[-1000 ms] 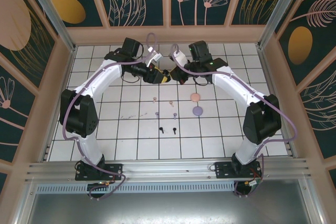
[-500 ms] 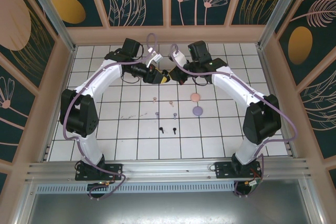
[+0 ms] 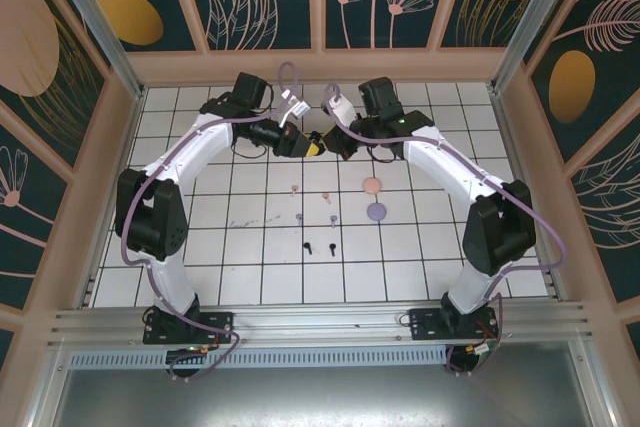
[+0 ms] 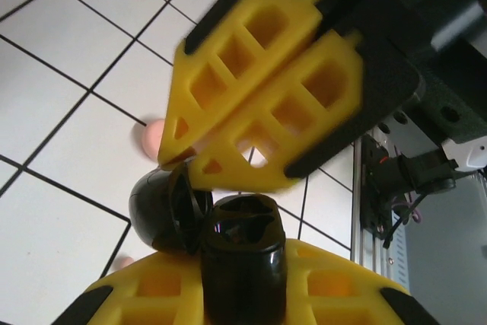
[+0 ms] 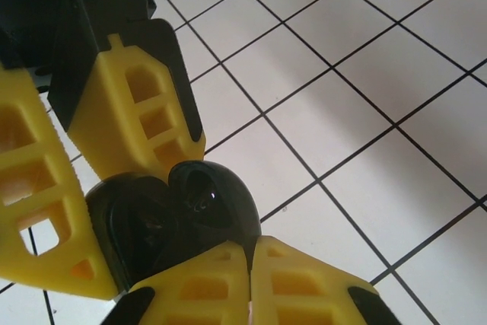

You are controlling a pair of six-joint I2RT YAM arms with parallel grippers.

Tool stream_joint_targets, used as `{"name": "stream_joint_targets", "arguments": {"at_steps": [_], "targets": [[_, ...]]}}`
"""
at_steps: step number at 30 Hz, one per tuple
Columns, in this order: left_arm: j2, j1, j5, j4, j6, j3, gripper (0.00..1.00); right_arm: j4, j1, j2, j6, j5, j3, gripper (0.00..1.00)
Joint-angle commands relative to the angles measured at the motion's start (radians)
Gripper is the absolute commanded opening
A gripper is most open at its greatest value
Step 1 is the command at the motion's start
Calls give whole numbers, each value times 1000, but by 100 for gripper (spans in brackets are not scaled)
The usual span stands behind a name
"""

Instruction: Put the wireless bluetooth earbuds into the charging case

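Six earbuds (image 3: 299, 217), two discs (image 3: 371, 185) (one case (image 4: 242, 264))

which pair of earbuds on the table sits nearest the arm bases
The black pair. It forms the lowest row in the top view, while the purple pair and the pink pair lie farther back.

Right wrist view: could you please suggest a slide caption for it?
Left gripper holds the open black charging case; right gripper's closed tips touch its lid.

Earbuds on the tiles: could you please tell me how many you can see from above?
6: left pink bud, right pink bud in the far row; left purple bud, right purple bud in the middle; left black bud, right black bud nearest. None seems hidden.
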Motion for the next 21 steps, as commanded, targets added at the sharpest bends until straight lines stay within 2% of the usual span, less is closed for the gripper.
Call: {"name": "stream_joint_targets", "arguments": {"at_steps": [1,3,7,13,15,21], "targets": [[-40,-4,36,189,-77,-63,0,37,4,-30,44,15,27,27],[-78,-3,5,309,-141,-131,0,51,-11,-63,81,17,17,42],[-183,16,-56,518,-247,-264,0,70,-28,-168,158,18,-44,58],[-361,48,-189,835,-399,-501,0,69,-22,-322,318,44,-175,62],[-414,47,-243,910,-434,-566,0,63,-2,-345,386,92,-213,62],[-530,48,-404,1042,-482,-709,0,3,146,-310,496,240,-294,60]]}}
